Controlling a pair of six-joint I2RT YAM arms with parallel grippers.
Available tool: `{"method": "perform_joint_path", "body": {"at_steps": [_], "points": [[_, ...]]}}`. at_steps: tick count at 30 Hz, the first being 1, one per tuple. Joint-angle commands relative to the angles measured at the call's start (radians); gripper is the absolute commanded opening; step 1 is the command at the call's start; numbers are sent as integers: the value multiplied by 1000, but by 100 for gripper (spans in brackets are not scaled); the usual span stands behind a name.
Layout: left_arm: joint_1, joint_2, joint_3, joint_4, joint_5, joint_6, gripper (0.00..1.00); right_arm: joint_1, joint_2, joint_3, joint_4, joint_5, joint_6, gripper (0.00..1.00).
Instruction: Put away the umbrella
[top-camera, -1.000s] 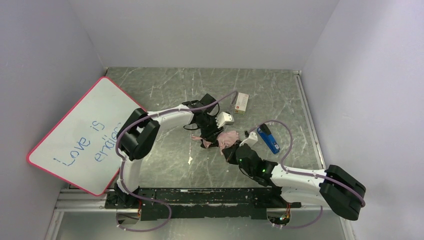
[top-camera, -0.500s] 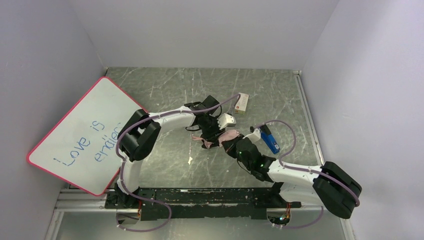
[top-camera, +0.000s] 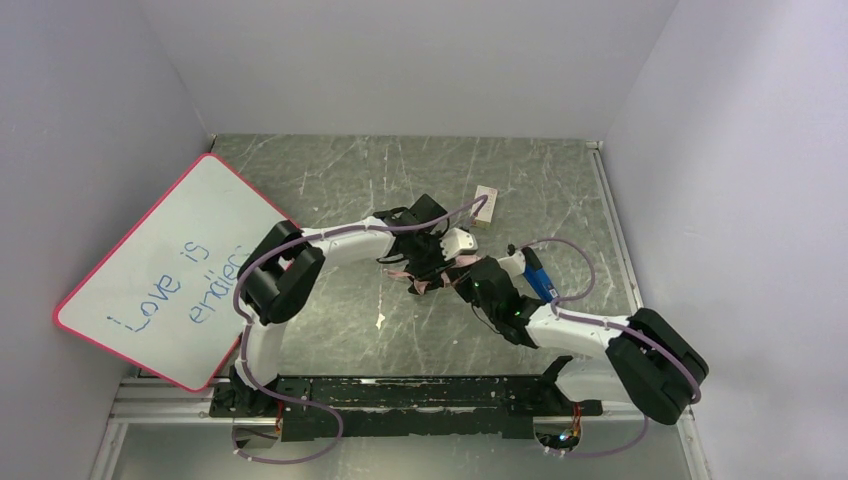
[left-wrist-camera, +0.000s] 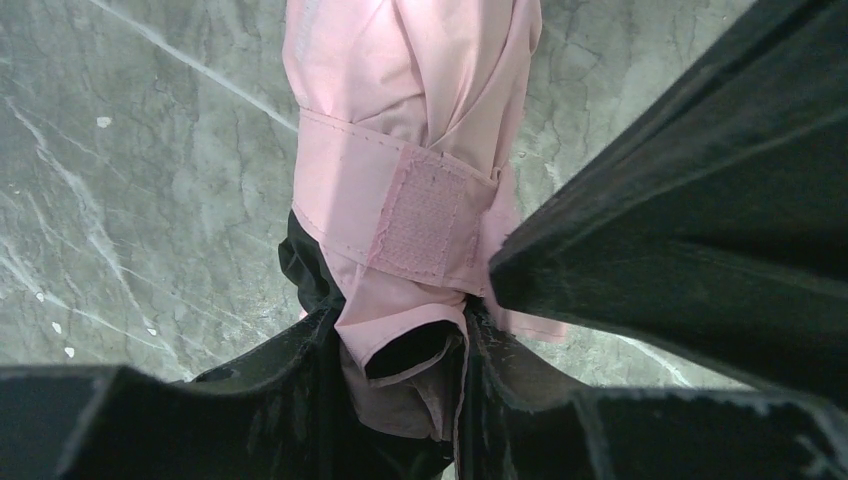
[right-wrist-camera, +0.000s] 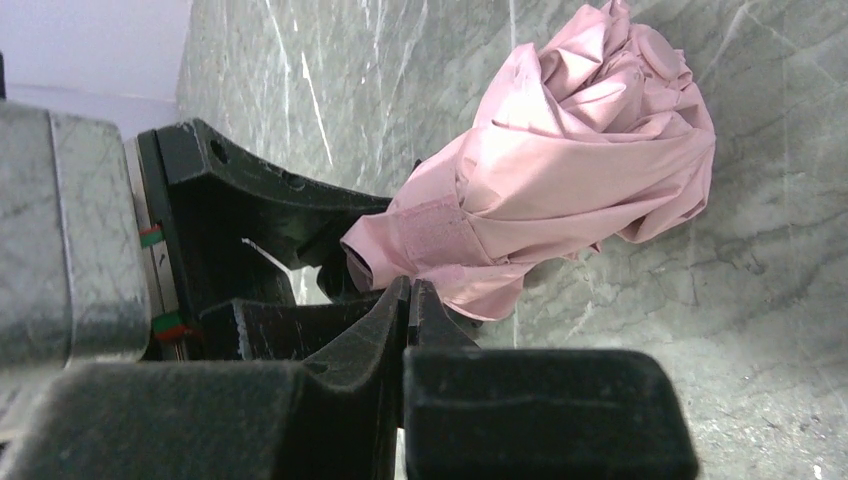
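Note:
The umbrella (right-wrist-camera: 585, 160) lies folded on the marble table as a crumpled pale pink bundle with black lining. Its pink strap (left-wrist-camera: 425, 215), with a velcro patch facing up, is wrapped across the bundle. My left gripper (left-wrist-camera: 405, 345) is shut on the umbrella's near end, with fabric bunched between its fingers. My right gripper (right-wrist-camera: 410, 290) is shut, its tips pinching the strap's end right beside the left fingers. From above, both grippers (top-camera: 440, 270) meet at mid-table and hide most of the umbrella (top-camera: 415, 285).
A pink-framed whiteboard (top-camera: 165, 270) with blue writing leans at the left wall. A small white box (top-camera: 486, 203) lies behind the grippers, and a blue object (top-camera: 537, 275) sits just to their right. A white scrap (top-camera: 380, 320) lies on the table (top-camera: 330, 180).
My right arm has moved toward the far side of the table, keeping its shut gripper beside the left one. The pink bundle is now mostly covered. The left gripper has shifted slightly right.

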Motion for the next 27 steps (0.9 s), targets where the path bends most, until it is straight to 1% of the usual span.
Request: {"method": "perform_joint_path", "body": {"at_steps": [1, 7, 15, 20, 25, 27], "points": [[7, 230, -137, -110, -238, 29, 5, -21, 24, 71, 115, 10, 96, 0], [3, 230, -138, -112, -238, 34, 5, -40, 68, 80, 131, 18, 107, 0], [0, 235, -136, -116, -239, 37, 5, -66, 110, 55, 142, 20, 177, 0], [-2, 235, -137, -118, -237, 40, 5, -83, 127, 43, 188, 6, 197, 0], [-4, 235, -137, -118, -235, 42, 5, -92, 139, 42, 239, -15, 179, 13], [-4, 235, -137, -118, -235, 42, 5, -96, 146, 42, 257, -24, 177, 17]]}}
